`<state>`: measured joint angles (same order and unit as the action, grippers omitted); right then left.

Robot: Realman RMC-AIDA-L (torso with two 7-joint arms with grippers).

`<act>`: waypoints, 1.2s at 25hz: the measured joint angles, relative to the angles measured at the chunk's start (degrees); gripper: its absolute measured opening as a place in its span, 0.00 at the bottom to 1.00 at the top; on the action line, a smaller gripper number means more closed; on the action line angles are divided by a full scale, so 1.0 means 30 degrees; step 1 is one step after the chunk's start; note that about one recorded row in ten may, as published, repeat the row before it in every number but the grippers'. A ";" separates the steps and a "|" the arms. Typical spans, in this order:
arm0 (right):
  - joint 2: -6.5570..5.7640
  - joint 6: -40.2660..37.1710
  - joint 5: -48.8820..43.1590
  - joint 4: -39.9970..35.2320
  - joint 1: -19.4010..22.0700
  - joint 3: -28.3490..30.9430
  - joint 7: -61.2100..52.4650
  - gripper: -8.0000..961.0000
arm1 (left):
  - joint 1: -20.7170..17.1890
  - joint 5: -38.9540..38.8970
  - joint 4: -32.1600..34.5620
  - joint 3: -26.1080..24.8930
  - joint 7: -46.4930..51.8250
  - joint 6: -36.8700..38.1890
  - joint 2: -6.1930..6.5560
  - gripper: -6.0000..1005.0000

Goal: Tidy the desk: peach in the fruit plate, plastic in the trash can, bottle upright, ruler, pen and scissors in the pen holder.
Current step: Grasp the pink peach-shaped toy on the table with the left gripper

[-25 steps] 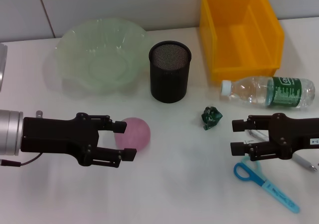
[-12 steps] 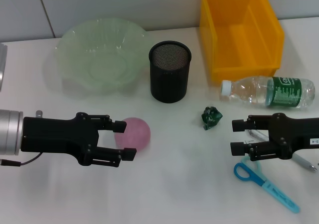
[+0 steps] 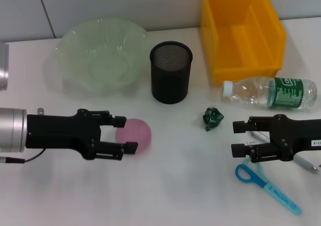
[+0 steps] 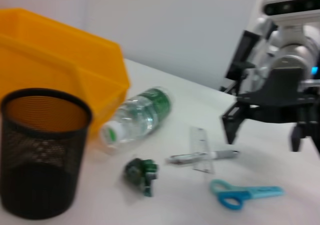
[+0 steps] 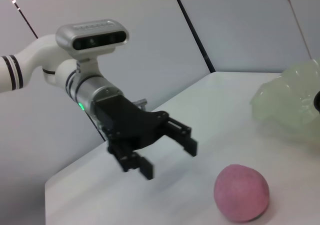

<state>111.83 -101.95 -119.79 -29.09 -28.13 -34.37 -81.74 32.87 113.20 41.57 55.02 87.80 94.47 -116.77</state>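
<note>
Below and beyond the left gripper's [image 3: 126, 134] jaws sits the pink peach [image 3: 133, 135]. The jaws are wide and do not squeeze it yet; in the right wrist view there is a gap between them and the fruit. A moment ago the jaws stood in about the same place. Now the arm is lined up with the peach, so I think it is getting ready to grab. The peach has not moved on the table [image 3: 165, 186]. The fruit plate [image 3: 102, 55] waits behind, well apart. The right gripper [image 3: 241, 138] hangs with wide jaws well above the pen [image 3: 306, 163] and has not moved. Next to it are the scissors [image 3: 266, 183], the plastic [image 3: 212, 118], the lying bottle [image 3: 271, 92], the pen holder [image 3: 171, 71] and the trash can [image 3: 241, 30].
</note>
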 joint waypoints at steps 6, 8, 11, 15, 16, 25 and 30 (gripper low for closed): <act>0.0015 0.0000 0.0000 0.0000 0.0000 0.0001 -0.0001 0.86 | -0.0099 0.0001 0.0000 0.0011 -0.0135 -0.2475 -0.0372 0.78; 0.0017 0.0000 0.0000 0.0000 0.0000 0.0001 -0.0001 0.86 | -0.0120 0.0000 -0.0001 0.0174 -0.0335 -0.3070 -0.0449 0.78; 0.0022 0.0021 0.0000 0.0000 0.0000 0.0000 -0.0001 0.86 | -0.0141 0.0000 -0.0001 0.0641 -0.0506 -0.3730 -0.0505 0.78; 0.0062 0.0180 0.0000 0.0000 0.0000 0.0000 -0.0001 0.85 | -0.0144 -0.0006 0.0015 0.2701 -0.0534 -0.6157 -0.0590 0.78; 0.0067 0.0212 0.0000 0.0000 0.0000 -0.0001 -0.0001 0.85 | -0.0144 -0.0006 0.0015 0.2701 -0.0534 -0.6157 -0.0590 0.78; 0.0102 0.0308 0.0000 0.0000 0.0000 0.0000 0.0000 0.85 | 0.0106 -0.0136 -0.0084 0.4184 -0.0533 -0.7945 -0.0630 0.77; 0.0110 0.0409 0.0000 0.0011 0.0000 0.0001 -0.0001 0.86 | 0.0414 -0.0141 -0.0423 0.4518 -0.0500 -0.8059 -0.0646 0.77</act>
<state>112.16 -100.72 -119.79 -29.06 -28.13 -34.36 -81.74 34.11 112.78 40.30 68.57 86.30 70.29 -118.71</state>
